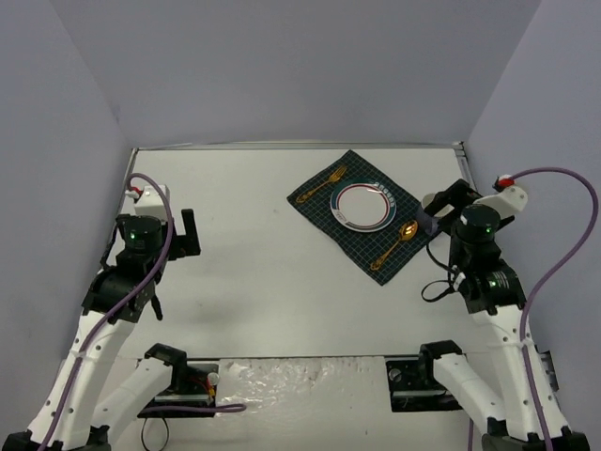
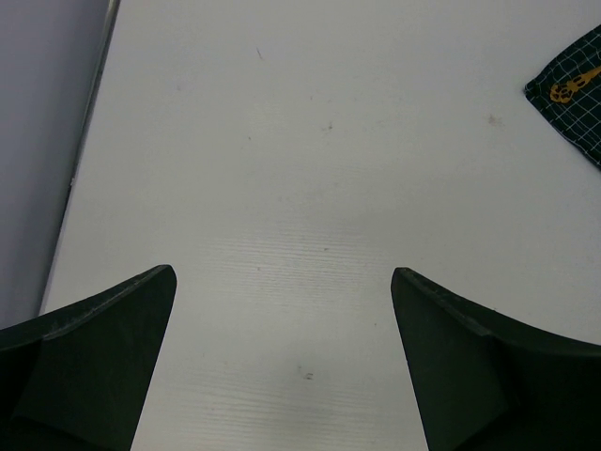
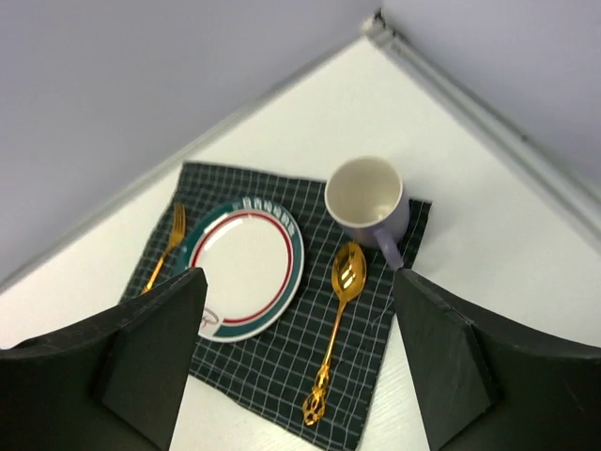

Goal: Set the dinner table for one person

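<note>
Both of my hands are spread wide and hold nothing: my left hand hangs over a bare stretch of the white surface, well away from the place setting, and my right hand hovers above the setting, which lies at the far right of that surface. To my eye the setting looks complete, so the danger now is my own right hand. If it drops or swings sideways, a finger could catch the handle of the mug, which juts toward me just beside the bowl of the spoon. A knock there would likely tip the mug or shove it off the corner of the cloth. The cloth is soft, thin, dark green fabric with a fine pale check. On the smooth matte surface I expect it to slide or bunch easily, and any drag would carry everything on it askew. The plate is round, glossy and shallow, white with red and green bands at its rim, and would skate if nudged. The fork on its far side and the spoon are slim polished gold metal with ornate handles, light enough to spin at a touch. The mug is lavender outside, pale and empty inside, and squat
</note>
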Controlling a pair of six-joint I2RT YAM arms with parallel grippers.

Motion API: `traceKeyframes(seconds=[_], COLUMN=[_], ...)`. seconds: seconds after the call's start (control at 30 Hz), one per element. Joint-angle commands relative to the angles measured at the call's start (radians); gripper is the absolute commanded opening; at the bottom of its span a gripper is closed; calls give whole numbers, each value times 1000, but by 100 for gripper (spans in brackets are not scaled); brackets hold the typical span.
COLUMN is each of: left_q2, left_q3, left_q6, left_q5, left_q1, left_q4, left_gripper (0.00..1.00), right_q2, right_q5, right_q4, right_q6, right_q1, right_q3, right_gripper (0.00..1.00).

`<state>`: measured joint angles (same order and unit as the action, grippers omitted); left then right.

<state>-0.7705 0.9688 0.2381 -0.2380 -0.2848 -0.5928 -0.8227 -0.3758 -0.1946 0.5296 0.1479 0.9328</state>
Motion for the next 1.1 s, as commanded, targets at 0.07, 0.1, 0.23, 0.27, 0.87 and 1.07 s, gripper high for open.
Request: traceKeyframes(seconds=[0.07,0.1,0.23,0.27,0.87,1.07], left_q2=[111,128,220,240,497,486], left_q3=[62,64,68,68,-116,-132], left_q6=[-5,-4,4,5,28,34], left_q5=[-98,-109,-142,-148,-229,-227], left_q1=[10,10,10,10,10,9], left_q4=[-46,-59,-118,-129,-100,-90], left_gripper=[97,97,97,97,97,97], right_q2=[180,209,304,330,651,661], right_q5=[-63,-59,-48,-45,-26,-12], right_q4=[12,11,-9,-16,-51,-37], right_q6=[-181,-196,-268,-291,-383,-377], right_q1=[22,23,30,30,41,41], right_q3=[5,3,3,3,-140,-161], right_gripper=[85,87,94,96,100,100])
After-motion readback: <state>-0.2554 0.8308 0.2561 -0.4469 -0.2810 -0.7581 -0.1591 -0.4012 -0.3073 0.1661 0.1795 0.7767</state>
